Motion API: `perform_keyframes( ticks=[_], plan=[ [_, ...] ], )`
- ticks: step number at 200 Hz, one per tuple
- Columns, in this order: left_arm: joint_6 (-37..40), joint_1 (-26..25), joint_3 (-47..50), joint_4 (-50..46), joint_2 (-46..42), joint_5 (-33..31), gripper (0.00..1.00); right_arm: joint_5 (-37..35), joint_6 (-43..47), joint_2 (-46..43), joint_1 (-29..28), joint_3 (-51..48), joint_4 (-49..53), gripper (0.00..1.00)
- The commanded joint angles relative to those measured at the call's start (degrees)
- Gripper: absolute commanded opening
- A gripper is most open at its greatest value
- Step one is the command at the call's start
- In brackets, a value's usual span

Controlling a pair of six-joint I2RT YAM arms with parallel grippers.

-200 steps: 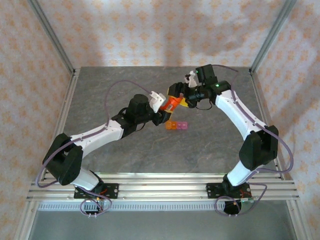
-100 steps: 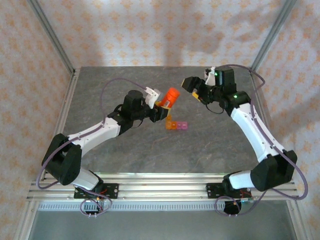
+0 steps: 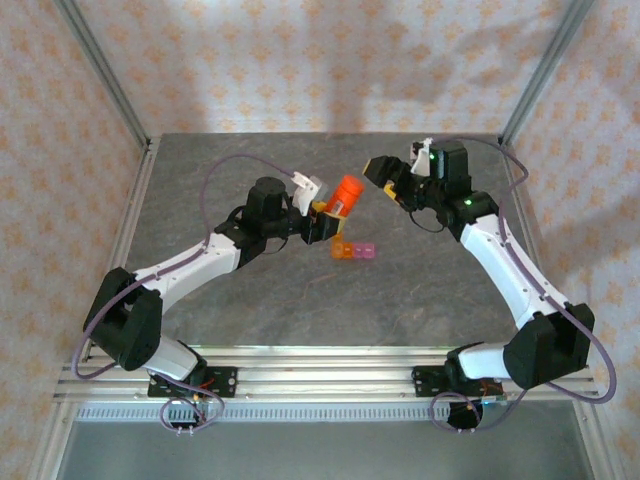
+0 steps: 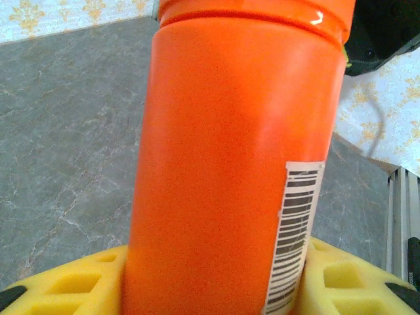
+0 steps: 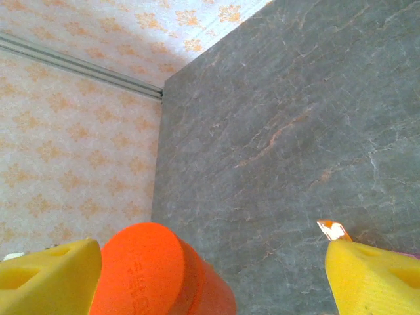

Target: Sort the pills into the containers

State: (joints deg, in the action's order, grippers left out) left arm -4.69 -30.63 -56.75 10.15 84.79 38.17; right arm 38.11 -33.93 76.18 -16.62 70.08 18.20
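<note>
The right tool [image 3: 384,171] has pulled back from the orange bottle [image 3: 346,193] and hangs near its cap, fingers spread wide and empty. The left tool [image 3: 325,214] still clamps the tilted bottle above the surface [image 3: 300,305]. The containers [image 3: 353,251] lie on the surface just beside the bottle, unobstructed.

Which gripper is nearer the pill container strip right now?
Left. The left gripper, holding the orange bottle, is just left of the containers; the right gripper hovers farther back, open.
</note>
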Motion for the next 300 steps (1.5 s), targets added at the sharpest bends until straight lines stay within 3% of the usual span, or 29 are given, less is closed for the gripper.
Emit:
perform_keyframes(
  ticks=[1,120,179,214,256,271,300],
  plan=[
    [1.5,0.0,-2.0,-0.7,0.0,0.4,0.00,-0.1,-0.5,0.8,-1.3,0.5,-3.3,0.88],
    [2.5,-0.1,-2.8,-2.1,1.9,0.7,0.00,0.5,0.8,5.7,-6.4,3.6,-2.9,0.74],
    [2.2,-0.1,-3.8,-1.9,2.4,1.1,0.00,2.3,1.1,6.6,-6.7,3.3,-2.9,0.60],
    [2.3,-0.1,-4.4,-2.2,2.4,1.1,0.00,2.9,1.2,7.0,-6.7,3.1,-3.0,0.50],
    [2.8,-0.1,-5.1,-2.7,2.6,1.8,0.00,4.4,0.5,7.2,-6.7,2.6,-4.1,0.26],
    [3.2,-0.1,-6.0,-3.9,3.1,2.3,0.24,5.5,0.0,7.2,-6.7,2.8,-4.7,0.19],
    [3.9,-0.1,-6.4,-4.5,3.6,2.0,0.48,6.2,-0.7,6.9,-6.7,3.1,-4.9,0.18]
  ],
)
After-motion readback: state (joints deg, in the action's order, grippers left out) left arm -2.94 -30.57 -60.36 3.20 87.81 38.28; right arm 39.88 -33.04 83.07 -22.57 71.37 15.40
